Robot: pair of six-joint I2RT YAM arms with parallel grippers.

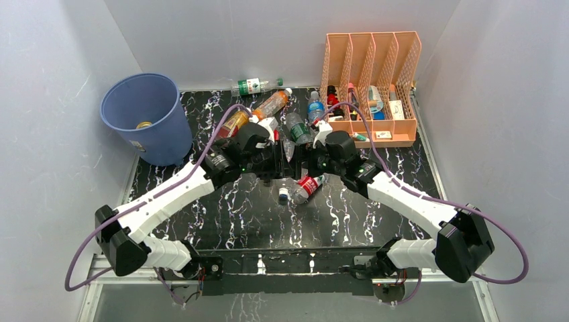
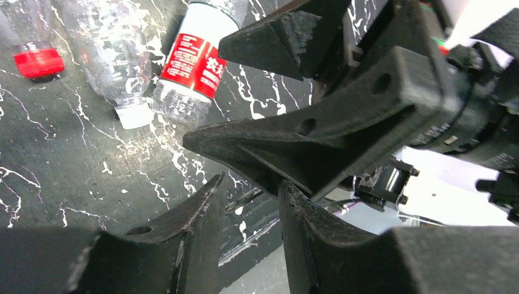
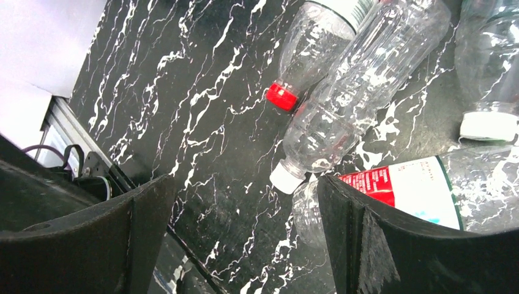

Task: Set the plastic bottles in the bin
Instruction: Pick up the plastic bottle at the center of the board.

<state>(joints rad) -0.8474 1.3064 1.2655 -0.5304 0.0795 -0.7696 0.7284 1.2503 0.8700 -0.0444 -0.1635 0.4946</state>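
Marble table [image 1: 255,221]; right claw [image 3: 243,180] agape

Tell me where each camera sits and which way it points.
Top: above and behind the arms, looking down on table, bin and bottles; both arms show whole.
Left wrist: on the left arm, looking low across the table at the red-label bottle; own jaws below, right arm's jaws ahead.
Right wrist: on the right arm, looking down at that bottle; own open jaws in the lower corners.
Shared: both wrist views show the red-label bottle and a red cap.
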